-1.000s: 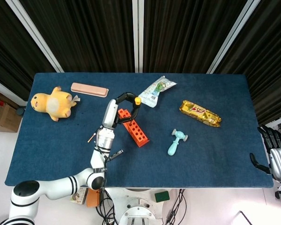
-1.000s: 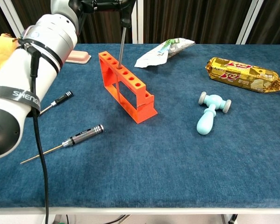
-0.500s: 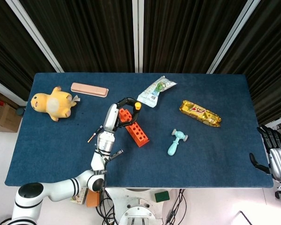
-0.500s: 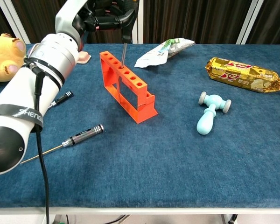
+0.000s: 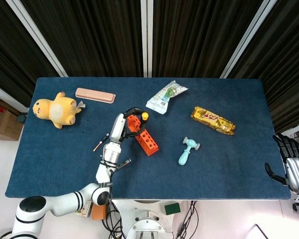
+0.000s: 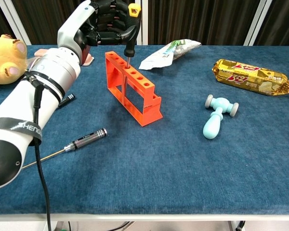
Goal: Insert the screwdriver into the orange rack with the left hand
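Left hand (image 6: 111, 21) grips the screwdriver (image 6: 132, 29) upright over the orange rack (image 6: 132, 89), its shaft through a hole; right hand (image 5: 293, 167) idle, apparently open

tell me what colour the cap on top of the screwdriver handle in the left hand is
Yellow, on the screwdriver; the chest view shows it best.

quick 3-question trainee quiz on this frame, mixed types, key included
1. True or false: the left hand holds the screwdriver upright over the orange rack.
2. Which lies nearest the rack's right end? A) plush duck B) blue toy hammer C) pink case
3. Fill in: a spare screwdriver lies on the ___ in front of the rack.

Key: 1 true; 2 B; 3 table.
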